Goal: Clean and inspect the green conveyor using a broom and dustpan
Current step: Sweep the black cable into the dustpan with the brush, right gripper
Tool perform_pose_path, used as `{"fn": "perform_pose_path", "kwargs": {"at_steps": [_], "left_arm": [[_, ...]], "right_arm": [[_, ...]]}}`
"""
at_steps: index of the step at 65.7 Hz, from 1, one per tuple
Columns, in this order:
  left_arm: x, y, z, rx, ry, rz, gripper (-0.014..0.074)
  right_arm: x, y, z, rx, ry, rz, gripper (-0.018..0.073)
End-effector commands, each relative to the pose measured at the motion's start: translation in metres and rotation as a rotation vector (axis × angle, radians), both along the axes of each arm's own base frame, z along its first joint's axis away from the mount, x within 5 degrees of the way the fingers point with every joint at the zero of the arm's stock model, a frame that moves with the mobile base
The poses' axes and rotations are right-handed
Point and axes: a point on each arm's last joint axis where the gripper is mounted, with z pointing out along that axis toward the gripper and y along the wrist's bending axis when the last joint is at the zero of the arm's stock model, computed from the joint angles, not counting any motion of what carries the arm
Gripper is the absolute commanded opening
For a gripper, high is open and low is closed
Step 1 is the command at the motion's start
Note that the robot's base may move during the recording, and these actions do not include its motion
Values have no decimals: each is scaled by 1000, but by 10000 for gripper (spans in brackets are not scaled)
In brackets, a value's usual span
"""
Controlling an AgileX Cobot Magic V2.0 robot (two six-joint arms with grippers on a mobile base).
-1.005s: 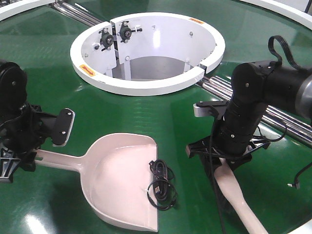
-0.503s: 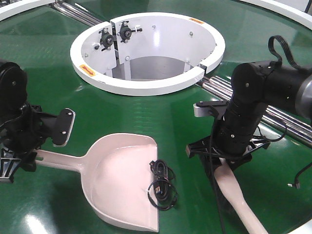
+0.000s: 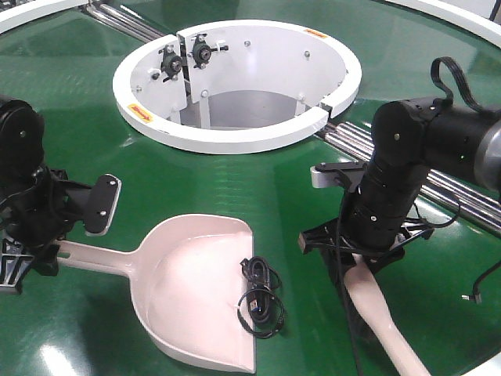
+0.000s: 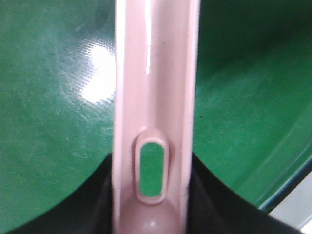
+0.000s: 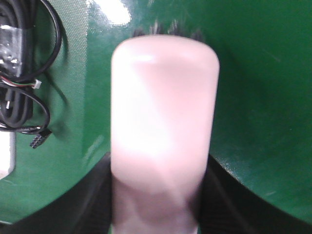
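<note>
Sweeping leftward seems the coming move: the black cable coil (image 3: 261,301) lies across the front lip of the dustpan (image 3: 188,290), just left of the broom (image 3: 383,313), whose long axis runs toward the near right. The right gripper (image 3: 364,254) is closed on the broom, and the left gripper (image 3: 39,254) is closed on the dustpan handle, on the green conveyor (image 3: 78,102).

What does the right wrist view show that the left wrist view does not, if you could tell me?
Only the right wrist view shows the pale-pink plastic broom, its flat paddle-shaped back filling the centre with dark bristles peeking past its far end, and a coiled black cable at the left edge. Only the left wrist view shows the pale-pink plastic dustpan's straight handle with an oval slot hole. Both show the glossy dark-green conveyor beneath, with bright glare spots.
</note>
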Motion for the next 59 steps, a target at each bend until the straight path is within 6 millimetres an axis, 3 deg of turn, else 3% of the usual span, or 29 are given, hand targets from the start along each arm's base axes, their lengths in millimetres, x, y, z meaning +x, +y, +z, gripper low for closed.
{"fn": "perform_pose_path", "kwargs": {"at_steps": [1,12,42,59], "left_arm": [[-3,-5,16,-43,-47,-2,-24],[-3,-5,16,-43,-47,-2,-24],[-3,-5,16,-43,-47,-2,-24],[-3,-5,16,-43,-45,-2,-24]], "right_arm": [[0,-2,25,40,-87,-11,-6],[2,3,23,81,-95,-50,-6],[9,33,-19,130,30,-70,-6],[24,64,-19,156,40,-20,-6]]}}
